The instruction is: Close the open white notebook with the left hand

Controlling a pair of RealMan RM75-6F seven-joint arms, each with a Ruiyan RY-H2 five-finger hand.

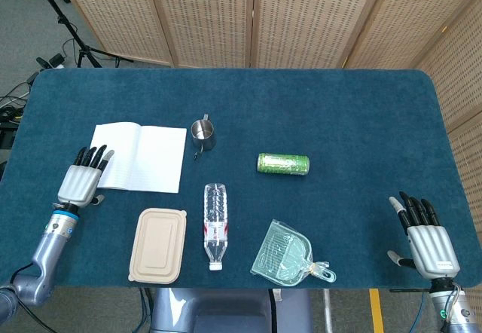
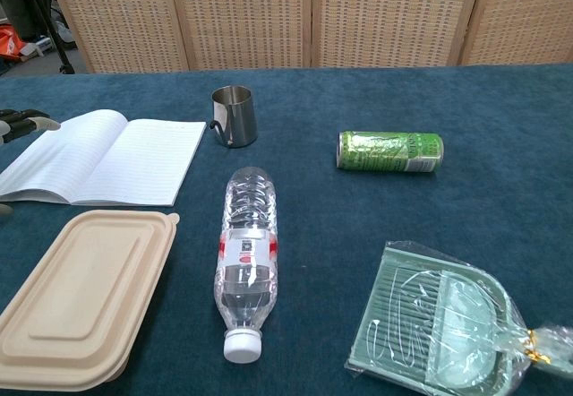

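The open white notebook [image 1: 138, 157] lies flat on the blue worktop [image 1: 339, 122], pages up. Its long axis runs side to side across the worktop, and its spine runs front to back, leaning slightly, between the two lined pages. Taking the notebook as the landmark: the steel cup [image 1: 202, 132] stands upright just beside its far right corner, handle toward the near side. The beige lidded food container [image 1: 158, 244] lies near the notebook's front edge, a little apart from it. The clear water bottle [image 1: 215, 224] lies on its side to the front right of the notebook, cap pointing toward the near edge. The green can [image 1: 283, 163] lies on its side well to the right of the notebook, long axis side to side. The green dustpan in a clear wrapper [image 1: 286, 254] sits well off to the front right.

The left hand [image 1: 83, 180] is at the notebook's front left corner, palm down, fingers [image 1: 96, 156] straight and only slightly apart, holding nothing; the dark tips reach over the edge of the left page. Whether they touch the paper cannot be told. In the chest view only its fingertips [image 2: 20, 122] show at the left border.

The right hand [image 1: 427, 239] is at the worktop's near right corner, far from the notebook, fingers spread and holding nothing.
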